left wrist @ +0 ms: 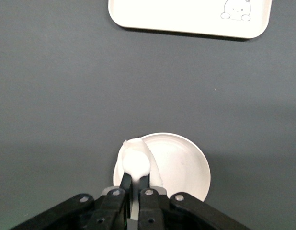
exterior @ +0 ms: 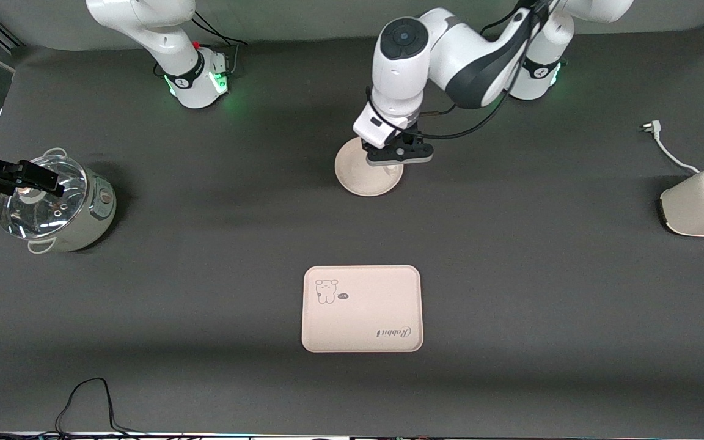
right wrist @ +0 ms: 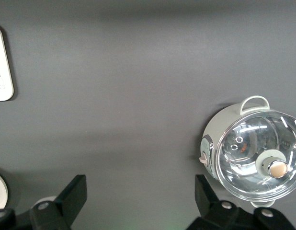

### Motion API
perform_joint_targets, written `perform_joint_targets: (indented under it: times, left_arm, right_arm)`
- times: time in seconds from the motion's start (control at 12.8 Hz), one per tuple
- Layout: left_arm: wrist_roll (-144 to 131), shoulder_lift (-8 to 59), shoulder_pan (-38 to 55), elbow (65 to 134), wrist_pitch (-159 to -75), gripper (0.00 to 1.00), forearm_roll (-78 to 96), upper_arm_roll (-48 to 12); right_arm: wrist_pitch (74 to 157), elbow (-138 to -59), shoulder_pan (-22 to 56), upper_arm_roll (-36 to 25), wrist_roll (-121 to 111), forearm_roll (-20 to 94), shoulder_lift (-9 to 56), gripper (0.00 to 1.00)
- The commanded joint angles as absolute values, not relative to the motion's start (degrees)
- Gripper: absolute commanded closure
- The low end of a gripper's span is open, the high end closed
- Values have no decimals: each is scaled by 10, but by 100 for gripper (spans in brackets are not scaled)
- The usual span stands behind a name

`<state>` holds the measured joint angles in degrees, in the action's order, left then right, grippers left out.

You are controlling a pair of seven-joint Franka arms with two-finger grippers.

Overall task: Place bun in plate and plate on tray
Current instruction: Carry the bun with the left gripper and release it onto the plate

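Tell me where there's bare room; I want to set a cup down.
Bare cloth lies between the plate and the tray, and between the tray and the toaster. It is crowded at the plate, where the left gripper holds the bun.

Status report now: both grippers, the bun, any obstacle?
Left gripper shut on bun, over plate. Right gripper open, waiting. Tray bare, nothing in the way.

Matt dark cloth, smooth pale wares

Plate and tray look smooth matt plastic; far-left pot carries a glossy glass lid.
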<state>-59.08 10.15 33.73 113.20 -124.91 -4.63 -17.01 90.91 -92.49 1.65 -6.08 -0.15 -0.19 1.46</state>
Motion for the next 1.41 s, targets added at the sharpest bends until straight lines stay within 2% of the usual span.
perform_joint_targets:
  times: [0.0, 0.39, 0.78, 0.86, 0.94, 1.33]
  left_arm:
    - [-670, 144, 387, 1161, -1295, 100, -98, -159]
    - [-730, 248, 403, 1155, -1397, 100, -148, -158]
    - [-731, 274, 403, 1154, -1405, 100, -163, -156]
    - [-731, 275, 402, 1152, -1410, 57, -164, -156]
    - [-729, 274, 400, 1152, -1407, 1, -165, -156]
    - [-705, 258, 395, 1153, -1381, 0, -189, -156]
  right_arm:
    - [906, -938, 16, -59, -2, -8, 1, 0]
    - [906, -939, 16, -59, -2, -8, 1, 0]
    - [905, -939, 17, -59, -1, -8, 0, 0]
    - [905, -939, 17, -59, -1, -8, 0, 0]
    - [905, -939, 17, -59, -2, -8, 0, 0]
    - [904, -939, 17, -59, -1, -8, -1, 0]
